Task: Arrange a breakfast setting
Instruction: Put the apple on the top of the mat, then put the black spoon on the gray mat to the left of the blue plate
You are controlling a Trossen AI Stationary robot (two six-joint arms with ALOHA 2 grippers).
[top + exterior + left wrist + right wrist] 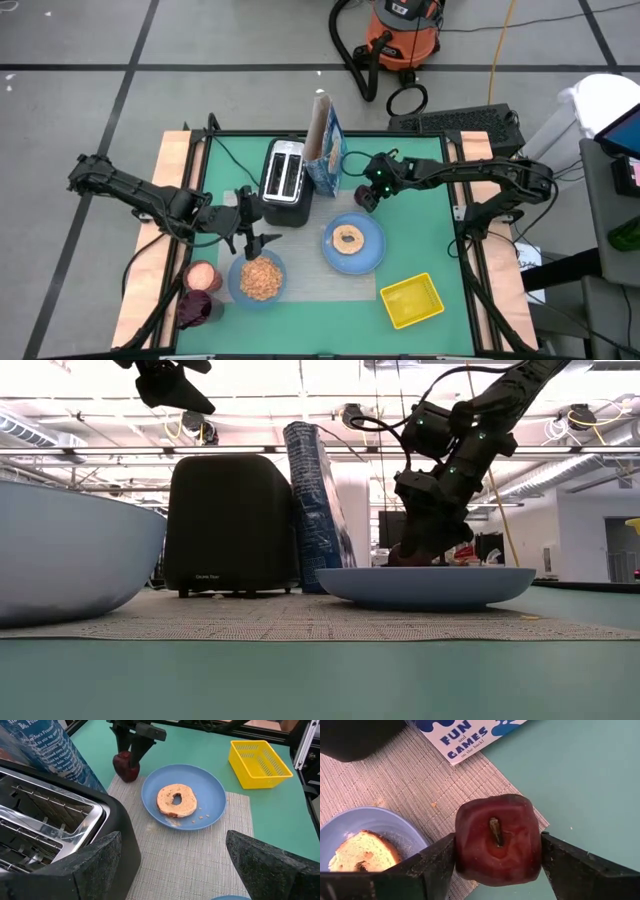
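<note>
The dark red fruit stands stem-up at the far corner of the grey mat, between the blue cereal box and the light-blue plate. My right gripper reaches down over the fruit and is shut on it. The browned bagel lies on the plate. The light-blue bowl, holding cereal, sits on the mat's near left part. My left gripper hangs open above the mat, between the bowl and the toaster, touching nothing. The spoon is not in view. My right gripper has the dark red fruit between its two fingers, one finger on each of the fruit's opposite sides, about its widest part. The fingers slant down from the table's right and far side. The fruit stays upright, its underside seemingly on the table at the mat's corner.
A yellow square tray lies on the table at the near right. The black-and-silver toaster stands at the mat's far left edge, with the cereal box upright beside it. Reddish things sit by the near left corner.
</note>
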